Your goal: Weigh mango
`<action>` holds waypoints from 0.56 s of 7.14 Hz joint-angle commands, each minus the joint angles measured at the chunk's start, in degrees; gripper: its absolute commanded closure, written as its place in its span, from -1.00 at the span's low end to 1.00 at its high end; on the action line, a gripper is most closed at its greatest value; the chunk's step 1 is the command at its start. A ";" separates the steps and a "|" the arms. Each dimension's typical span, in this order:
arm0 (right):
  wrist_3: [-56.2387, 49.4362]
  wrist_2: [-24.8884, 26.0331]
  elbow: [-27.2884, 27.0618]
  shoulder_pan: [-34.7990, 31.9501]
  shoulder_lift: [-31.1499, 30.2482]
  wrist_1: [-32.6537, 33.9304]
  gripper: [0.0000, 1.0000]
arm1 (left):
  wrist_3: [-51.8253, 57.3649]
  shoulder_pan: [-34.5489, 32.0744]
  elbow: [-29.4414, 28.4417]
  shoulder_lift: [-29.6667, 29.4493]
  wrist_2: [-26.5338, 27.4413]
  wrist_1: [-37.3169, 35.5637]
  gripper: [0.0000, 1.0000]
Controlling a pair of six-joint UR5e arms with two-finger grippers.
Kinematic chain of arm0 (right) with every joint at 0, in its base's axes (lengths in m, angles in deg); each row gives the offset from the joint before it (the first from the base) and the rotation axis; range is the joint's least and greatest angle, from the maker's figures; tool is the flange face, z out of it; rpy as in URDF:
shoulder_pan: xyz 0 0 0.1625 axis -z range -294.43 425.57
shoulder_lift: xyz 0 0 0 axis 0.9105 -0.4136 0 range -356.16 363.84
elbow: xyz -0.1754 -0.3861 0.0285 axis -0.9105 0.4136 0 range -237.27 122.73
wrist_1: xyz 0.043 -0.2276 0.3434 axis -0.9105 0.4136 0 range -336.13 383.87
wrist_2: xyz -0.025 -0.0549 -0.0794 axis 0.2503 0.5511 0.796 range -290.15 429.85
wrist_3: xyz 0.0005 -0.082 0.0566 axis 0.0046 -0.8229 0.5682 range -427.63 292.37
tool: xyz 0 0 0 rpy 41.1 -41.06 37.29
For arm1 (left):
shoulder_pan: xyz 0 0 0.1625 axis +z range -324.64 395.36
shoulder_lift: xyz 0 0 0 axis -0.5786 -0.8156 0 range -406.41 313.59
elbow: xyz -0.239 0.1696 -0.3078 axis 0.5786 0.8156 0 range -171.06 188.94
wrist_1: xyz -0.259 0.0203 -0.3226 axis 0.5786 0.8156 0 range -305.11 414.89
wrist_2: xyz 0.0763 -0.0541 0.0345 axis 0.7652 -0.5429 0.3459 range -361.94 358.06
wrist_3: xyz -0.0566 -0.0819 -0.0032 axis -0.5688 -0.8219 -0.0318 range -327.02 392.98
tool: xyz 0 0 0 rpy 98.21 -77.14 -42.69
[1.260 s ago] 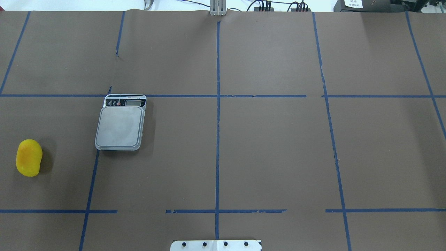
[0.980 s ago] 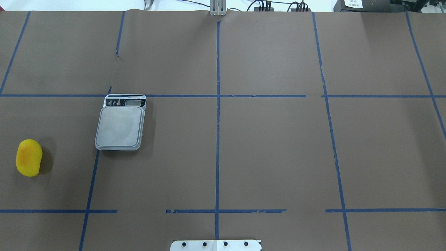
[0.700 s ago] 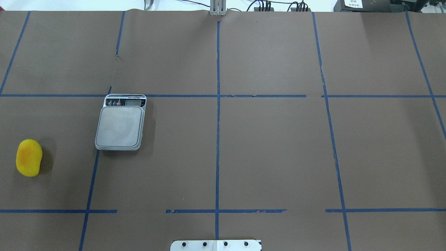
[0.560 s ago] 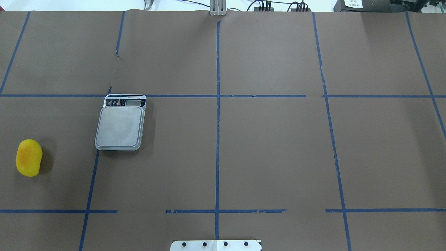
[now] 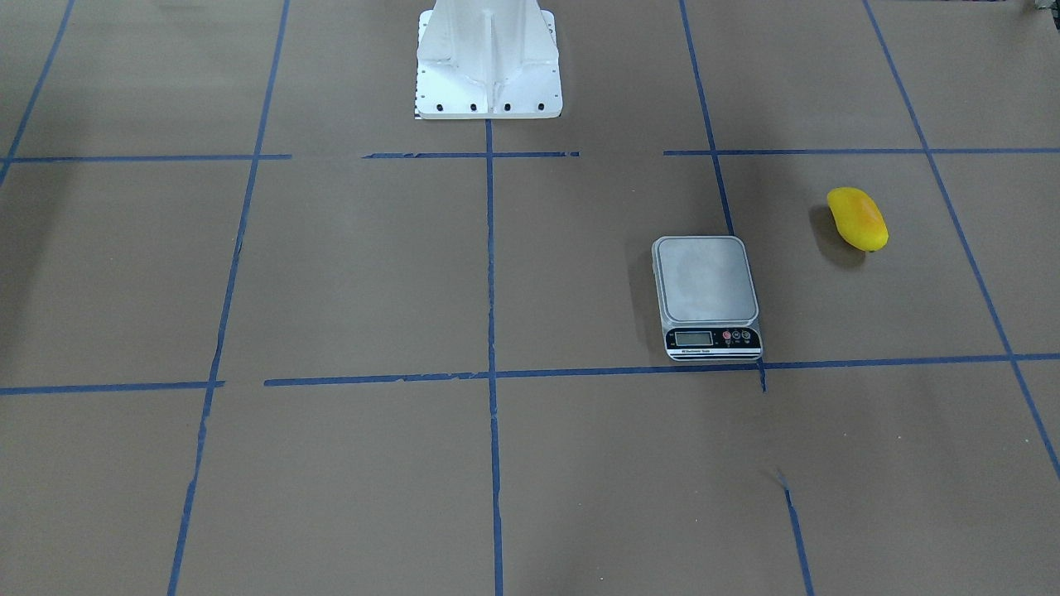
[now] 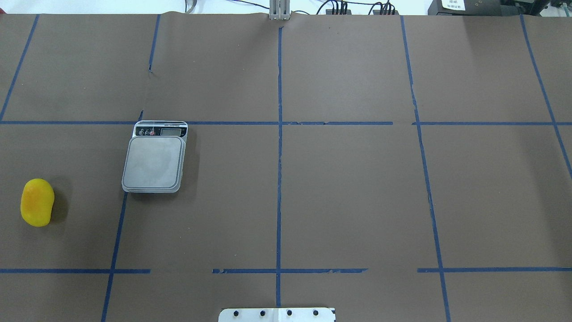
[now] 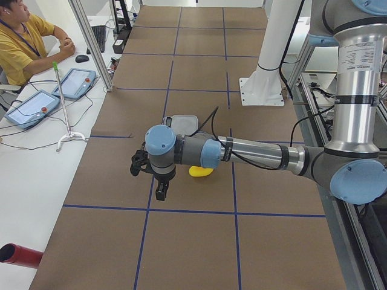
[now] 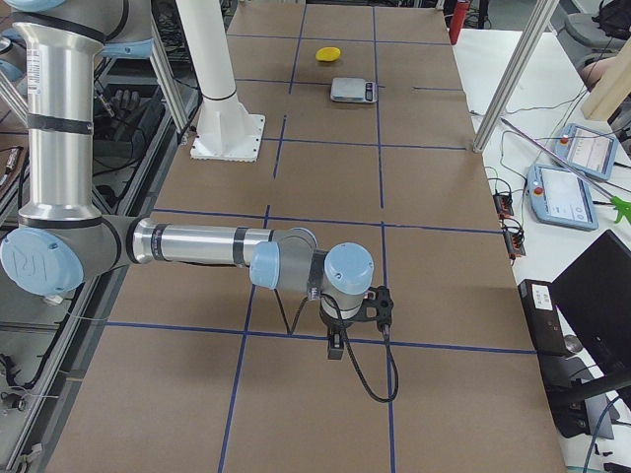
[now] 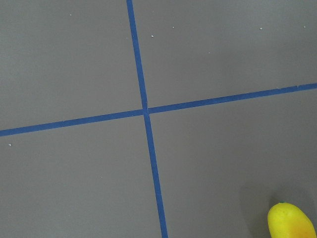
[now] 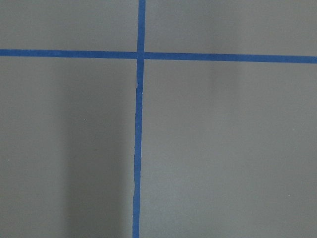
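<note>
Quick status from my end: none of the weighing is done yet, as far as I can see. Starting nearest the robot, the white base plate [image 6: 277, 315] sits at 6 o'clock on the table [image 6: 357, 201] in the overhead view, and neither arm shows up there at all. The left gripper [image 7: 160, 193] only appears in the left side camera, hanging fingers-down above the table close to the fruit. From that angle I can't tell if its fingers are spread or pressed together. Same deal with the right gripper [image 8: 335, 350]: it's only in the right side camera, pointing down well apart from everything, so I can't tell its state either. Its wrist cam sees nothing but table and blue tape [image 10: 137, 148]. Moving out, the mango [image 6: 37, 202] lies on its side on the bare table, around 9 o'clock from the table's middle, with nothing touching it. The left wrist cam catches just its tip in the 5 o'clock corner of the frame. A bit farther out, the scale [image 6: 154, 162] sits at about 2 o'clock from the mango, near but not touching, with its platform bare and its display panel at its 12 o'clock end. I can't read the display. So my read is that the whole job is left: line the left gripper up over the mango, grab it, carry it toward 2 o'clock, set it on the platform and let go.
</note>
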 commanded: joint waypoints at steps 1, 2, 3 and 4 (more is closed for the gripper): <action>0.00 0.00 0.00 0.00 0.00 0.00 -1.00 | -18.14 6.10 4.13 0.05 0.33 3.59 -1.00; 0.00 0.00 0.00 0.00 0.00 0.00 -1.00 | -28.16 12.32 5.89 -0.04 1.11 6.67 -1.00; 0.00 0.00 0.00 0.00 0.00 0.00 -1.00 | -37.57 18.47 6.95 0.83 6.17 11.31 -1.00; 0.09 0.00 0.00 0.00 0.00 0.00 -1.00 | -42.88 23.58 7.14 5.89 8.22 19.80 -1.00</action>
